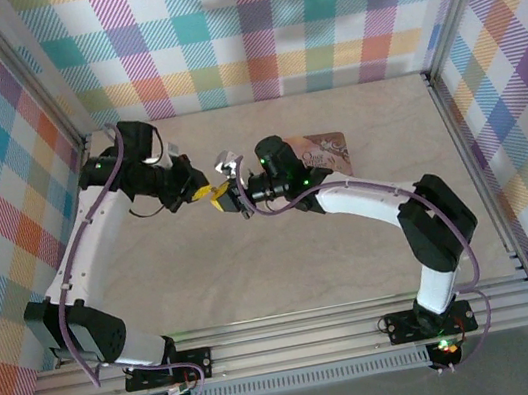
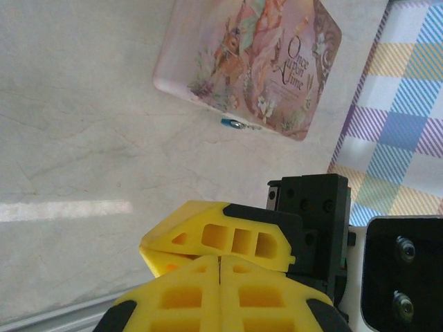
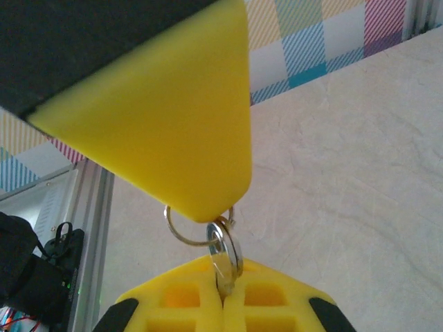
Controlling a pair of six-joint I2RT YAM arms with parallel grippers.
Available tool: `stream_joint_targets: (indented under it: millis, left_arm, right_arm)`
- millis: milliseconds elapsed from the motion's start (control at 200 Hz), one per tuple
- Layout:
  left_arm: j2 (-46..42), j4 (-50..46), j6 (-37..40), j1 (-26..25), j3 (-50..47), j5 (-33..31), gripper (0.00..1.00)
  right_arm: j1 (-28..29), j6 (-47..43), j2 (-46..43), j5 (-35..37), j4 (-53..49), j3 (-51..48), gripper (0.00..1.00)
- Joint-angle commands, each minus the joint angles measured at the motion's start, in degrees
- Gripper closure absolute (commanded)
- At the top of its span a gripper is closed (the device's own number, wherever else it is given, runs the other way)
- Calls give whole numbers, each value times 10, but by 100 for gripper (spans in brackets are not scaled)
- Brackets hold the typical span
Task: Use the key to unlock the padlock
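Above mid-table (image 1: 285, 265), the two grippers meet tip to tip. The right gripper (image 3: 223, 271) has its jaws closed on the key (image 3: 223, 249), which stands edge-on between the yellow fingertips. The left gripper (image 2: 219, 263) is closed too, apparently pinching the key ring (image 3: 181, 232), though its tip hides the contact. The padlock (image 2: 232, 124) hangs at the near edge of the pink box (image 2: 249, 55), well apart from both grippers.

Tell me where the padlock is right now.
In the left wrist view, the padlock sits at the middle of the pink box's near edge, toward the table's right side.
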Motion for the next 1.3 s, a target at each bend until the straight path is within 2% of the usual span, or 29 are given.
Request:
stream_joint_targets:
  millis: [0, 35, 120, 265, 360, 470, 555, 740, 945, 1115, 1190, 1295]
  left_arm:
    - [-27, 22, 10, 10, -16, 20, 96]
    - [-33, 38, 18, 11, -21, 26, 86]
    - [-58, 89, 44, 14, -36, 38, 72]
    - [-96, 131, 115, 17, -57, 26, 58]
    - [-101, 170, 142, 16, -75, 66, 55]
    - [-99, 261, 152, 16, -110, 166, 54]
    - [-96, 296, 180, 11, -125, 208, 57]
    - [-59, 230, 272, -7, -102, 244, 56]
    - [11, 178, 294, -44, -68, 304, 54]
    - [34, 170, 304, -67, -52, 323, 54]
    - [35, 165, 308, -67, -50, 327, 55]
    - [47, 126, 340, -66, -38, 335, 63]
  right_arm:
    - [-2, -3, -37, -24, -59, 22, 100]
    - [-4, 5, -40, -34, -77, 26, 100]
    - [-13, 33, -44, -64, -111, 33, 100]
    - [-26, 49, -51, -109, -186, 45, 100]
    - [-33, 28, -55, -133, -260, 66, 100]
    - [-43, 12, -65, -152, -328, 86, 100]
    - [-54, 8, -81, -163, -347, 83, 100]
    - [-69, -13, -101, -179, -400, 89, 100]
    - [-69, -16, -113, -171, -406, 79, 100]
    - [-70, -17, -106, -168, -406, 78, 100]
    - [-69, -15, -102, -165, -404, 79, 100]
    - [-73, 1, -101, -161, -388, 72, 100]
